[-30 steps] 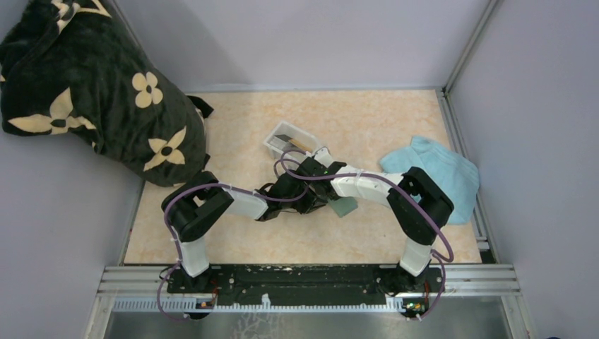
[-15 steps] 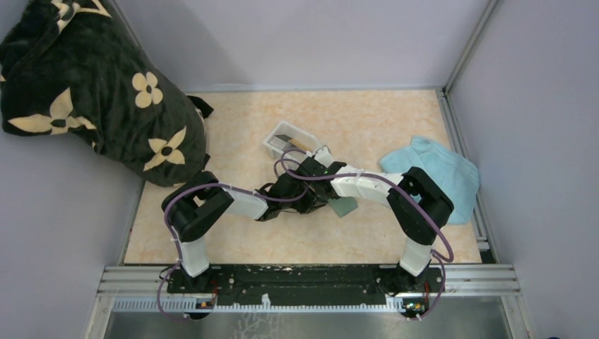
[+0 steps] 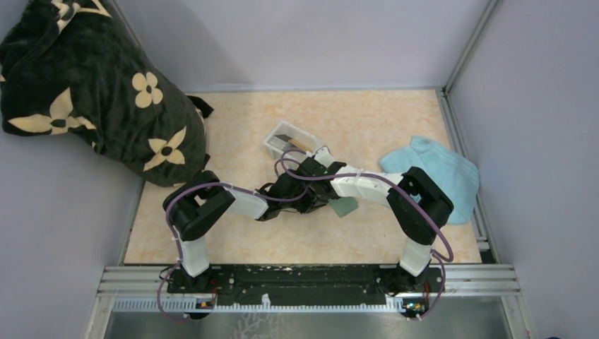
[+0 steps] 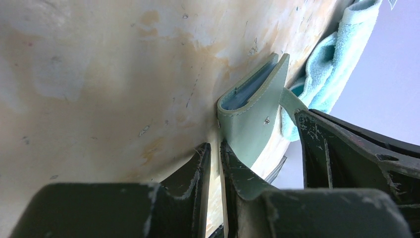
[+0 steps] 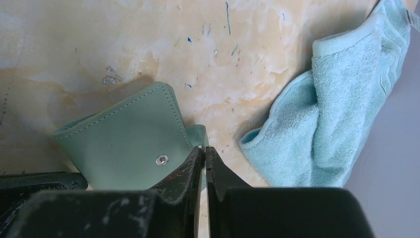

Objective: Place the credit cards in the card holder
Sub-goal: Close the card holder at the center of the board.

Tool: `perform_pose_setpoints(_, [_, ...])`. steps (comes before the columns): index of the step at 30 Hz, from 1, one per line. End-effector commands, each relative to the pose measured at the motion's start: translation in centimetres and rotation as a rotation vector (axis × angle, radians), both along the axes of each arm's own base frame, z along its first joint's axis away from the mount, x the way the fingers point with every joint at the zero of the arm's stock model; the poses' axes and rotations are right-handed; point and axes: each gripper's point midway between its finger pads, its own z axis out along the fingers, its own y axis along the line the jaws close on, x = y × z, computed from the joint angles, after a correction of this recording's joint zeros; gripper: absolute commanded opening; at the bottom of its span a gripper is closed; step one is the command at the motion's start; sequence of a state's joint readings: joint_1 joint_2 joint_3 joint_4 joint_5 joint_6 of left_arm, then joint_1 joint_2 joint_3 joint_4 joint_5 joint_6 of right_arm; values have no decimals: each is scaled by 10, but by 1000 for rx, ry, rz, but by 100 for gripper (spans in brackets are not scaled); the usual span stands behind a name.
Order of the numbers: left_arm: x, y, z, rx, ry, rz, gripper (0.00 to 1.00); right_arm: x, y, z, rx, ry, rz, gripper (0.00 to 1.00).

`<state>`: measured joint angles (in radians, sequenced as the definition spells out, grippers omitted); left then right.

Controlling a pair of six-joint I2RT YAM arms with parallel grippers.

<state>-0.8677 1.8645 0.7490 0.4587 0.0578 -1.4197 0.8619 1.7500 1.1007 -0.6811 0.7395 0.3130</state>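
The grey-green card holder (image 3: pixel 345 207) is at the table's middle, between both grippers. In the left wrist view the card holder (image 4: pixel 252 114) stands tilted on edge, its pale blue inside showing at the top. My left gripper (image 4: pixel 214 148) has its jaws nearly together at the holder's lower corner. My right gripper (image 5: pixel 204 151) is shut on the holder's small tab, beside the snap-buttoned face of the card holder (image 5: pixel 124 139). The credit cards (image 3: pixel 285 139), one dark and one orange, lie in the white tray (image 3: pixel 272 147) behind the grippers.
A light blue towel (image 3: pixel 438 173) lies crumpled at the right, close to the holder; it also shows in the right wrist view (image 5: pixel 337 99). A black cloth with cream flowers (image 3: pixel 92 92) fills the far left corner. Metal rails edge the table.
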Motion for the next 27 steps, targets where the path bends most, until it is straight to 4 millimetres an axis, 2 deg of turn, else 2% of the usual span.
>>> perform_pose_setpoints(1, [-27, 47, -72, 250, 131, -2, 21, 6, 10, 7, 20, -16, 6, 1])
perform_pose_setpoints(9, [-27, 47, -73, 246, 131, -6, 21, 1, 14, 4, 61, 7, 3, 0])
perform_pose_setpoints(27, [-26, 44, -73, 242, 132, -13, 21, -12, 22, -14, 85, 68, 14, 0])
